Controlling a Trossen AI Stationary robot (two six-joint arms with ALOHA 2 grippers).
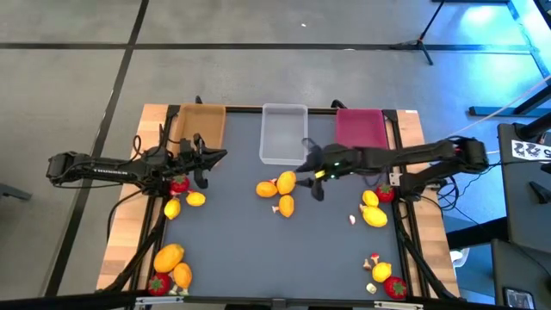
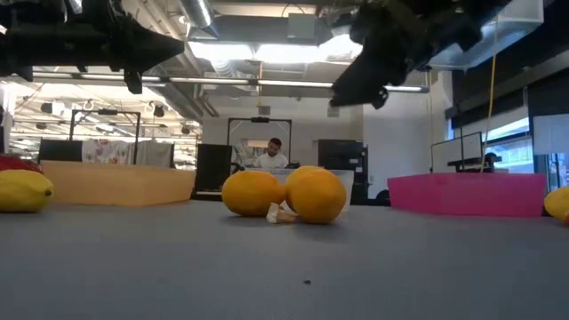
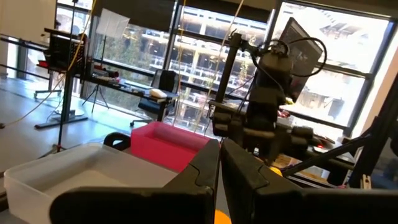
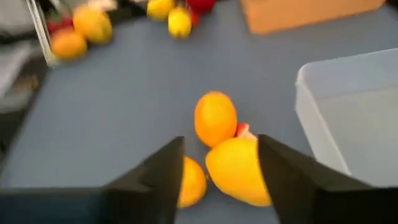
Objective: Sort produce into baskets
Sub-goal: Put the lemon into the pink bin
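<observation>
Both arms raised, right hand spread over fruit

High cam looks straight down from above, takes in whole table, both arms and floor around it. Low cam sits at tabletop height on the near edge, faces level across to the far side and the room behind; very close to the orange fruits mid-table, which the high cam also shows. Left wrist cam faces right across the table, over clear tray and pink tray. Right wrist cam tilts down, close over the same fruits, facing left; shares clear tray w/ left wrist cam
</observation>
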